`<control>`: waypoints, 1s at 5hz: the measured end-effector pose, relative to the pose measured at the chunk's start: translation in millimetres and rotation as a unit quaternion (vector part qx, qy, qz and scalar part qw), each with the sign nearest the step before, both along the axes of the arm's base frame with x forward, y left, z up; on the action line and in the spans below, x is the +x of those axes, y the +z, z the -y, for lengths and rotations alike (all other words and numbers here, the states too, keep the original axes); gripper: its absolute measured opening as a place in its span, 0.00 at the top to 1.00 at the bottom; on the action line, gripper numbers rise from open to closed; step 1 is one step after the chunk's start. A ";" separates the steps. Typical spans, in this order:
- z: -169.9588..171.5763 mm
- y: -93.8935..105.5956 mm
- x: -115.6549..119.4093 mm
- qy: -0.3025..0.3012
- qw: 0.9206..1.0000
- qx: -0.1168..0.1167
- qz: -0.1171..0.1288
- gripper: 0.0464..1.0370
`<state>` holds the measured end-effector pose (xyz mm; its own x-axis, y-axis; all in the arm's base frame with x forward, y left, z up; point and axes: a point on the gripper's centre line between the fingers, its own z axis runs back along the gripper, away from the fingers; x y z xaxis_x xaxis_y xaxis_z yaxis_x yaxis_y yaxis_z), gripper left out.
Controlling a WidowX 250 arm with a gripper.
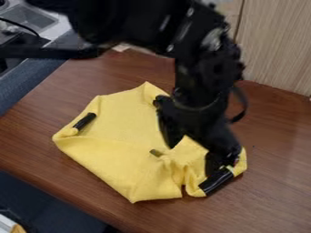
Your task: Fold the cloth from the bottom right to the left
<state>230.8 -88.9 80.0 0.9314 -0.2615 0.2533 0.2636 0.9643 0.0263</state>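
The gripper [222, 166] hangs over the lower right part of the yellow cloth [124, 123], right by a black strip [216, 182] at the cloth's corner. Around that spot the fabric is bunched into creases, and some of it lies behind the gripper. A second black strip [84, 121] sits at the cloth's left corner, and a small dark piece [156, 153] shows near the middle. The cloth's left and lower left edges are turned inward. The arm covers part of the cloth's right side.
The brown wooden table [276, 200] carries the cloth, with its front edge running along the lower left. A pale wood-grain panel [276, 45] stands at the back right. At the upper left are a grey sink [29, 19] and a dark cable.
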 end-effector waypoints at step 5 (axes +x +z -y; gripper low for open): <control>-21.9 -49.9 13.1 -0.016 0.997 0.025 -0.068 0.09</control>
<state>243.9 -67.0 30.2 0.9471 -0.3014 0.1103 0.2992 0.9535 0.0364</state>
